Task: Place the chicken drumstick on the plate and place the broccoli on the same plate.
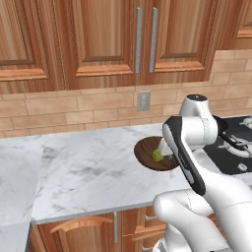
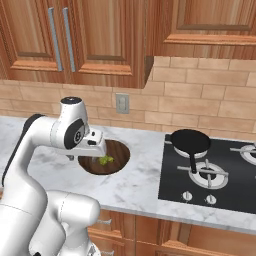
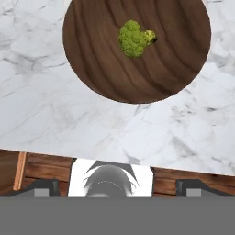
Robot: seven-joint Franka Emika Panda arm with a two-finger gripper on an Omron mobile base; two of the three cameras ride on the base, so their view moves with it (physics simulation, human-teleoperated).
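From the counter's near edge the gripper (image 3: 117, 187) hangs above the marble, jaws apart and empty, its fingertips (image 3: 45, 187) wide. Farther in, the broccoli (image 3: 134, 38) lies on the brown board (image 3: 101, 64), left of the stove (image 2: 210, 170). I judge the step is reaching for it: move forward until the floret sits between the fingers, descend straight, close gently around the lumpy head.

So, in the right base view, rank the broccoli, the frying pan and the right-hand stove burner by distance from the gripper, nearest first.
1. The broccoli, on the wooden round board just beneath the gripper.
2. The black frying pan, on the stove to the right.
3. The right-hand burner, at the picture's right edge.
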